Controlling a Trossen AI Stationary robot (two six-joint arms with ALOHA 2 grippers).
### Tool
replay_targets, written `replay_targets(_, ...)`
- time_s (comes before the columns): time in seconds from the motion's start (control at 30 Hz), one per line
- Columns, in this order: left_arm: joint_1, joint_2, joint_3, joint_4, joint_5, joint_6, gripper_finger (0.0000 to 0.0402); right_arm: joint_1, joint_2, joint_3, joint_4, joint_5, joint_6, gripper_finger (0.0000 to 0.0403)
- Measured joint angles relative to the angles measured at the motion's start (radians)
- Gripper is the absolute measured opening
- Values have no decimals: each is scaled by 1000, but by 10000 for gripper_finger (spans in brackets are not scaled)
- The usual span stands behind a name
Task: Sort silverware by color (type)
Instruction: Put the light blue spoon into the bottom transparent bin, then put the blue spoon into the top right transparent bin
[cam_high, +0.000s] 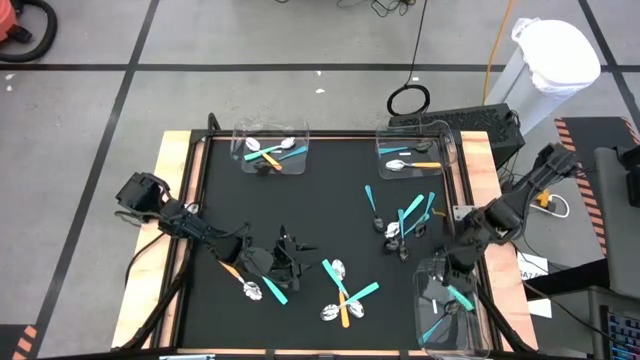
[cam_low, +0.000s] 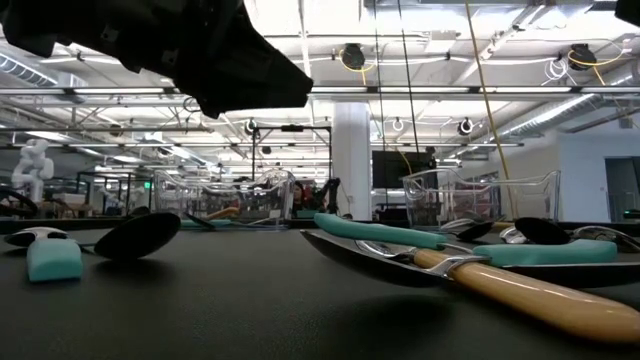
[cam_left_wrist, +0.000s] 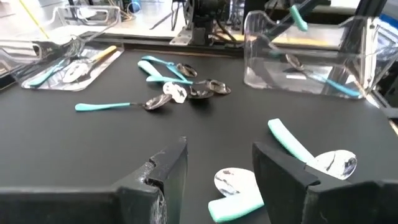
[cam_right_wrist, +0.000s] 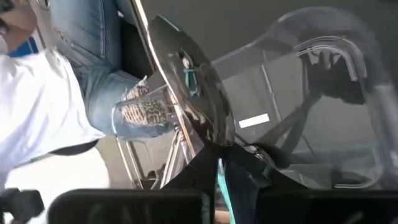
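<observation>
Teal- and orange-handled spoons lie scattered on the black table (cam_high: 310, 200). One cluster (cam_high: 405, 225) lies right of centre and another (cam_high: 345, 295) near the front. My left gripper (cam_high: 288, 255) (cam_left_wrist: 217, 168) is open low over the near-left table. Its fingers stand on either side of a teal spoon (cam_left_wrist: 236, 190) that lies flat. My right gripper (cam_high: 456, 288) (cam_right_wrist: 219, 186) is over the near-right clear bin (cam_high: 450, 320) and is shut on a teal-handled spoon (cam_right_wrist: 186, 81). That bin has teal pieces (cam_high: 437, 328) in it. My right gripper pinches the spoon by its teal handle (cam_right_wrist: 220, 177) between the two fingers. The shiny bowl (cam_right_wrist: 183, 74) sticks out beyond the fingertips. The spoon is lifted clear, over the clear bin's wall (cam_right_wrist: 336, 74).
Two clear bins stand at the far edge, each with mixed teal and orange pieces: one far-left (cam_high: 272, 150), one far-right (cam_high: 410, 158). A teal spoon (cam_high: 262, 288) and an orange-handled one (cam_high: 232, 270) lie near my left gripper. A person in jeans (cam_right_wrist: 106, 81) is beyond the table.
</observation>
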Motion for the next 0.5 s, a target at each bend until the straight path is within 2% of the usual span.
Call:
replay_targets(0.1,0,0,0,1,0,-35,180,29,24,0,50,11,-4,45)
replay_targets(0.33,0,-1,0,-19,21,-69,180,46,33,0,146,45,-1,120)
replay_targets(0.5,-33,-69,0,-199,50,-75,180,46,33,0,228,167,-86,146)
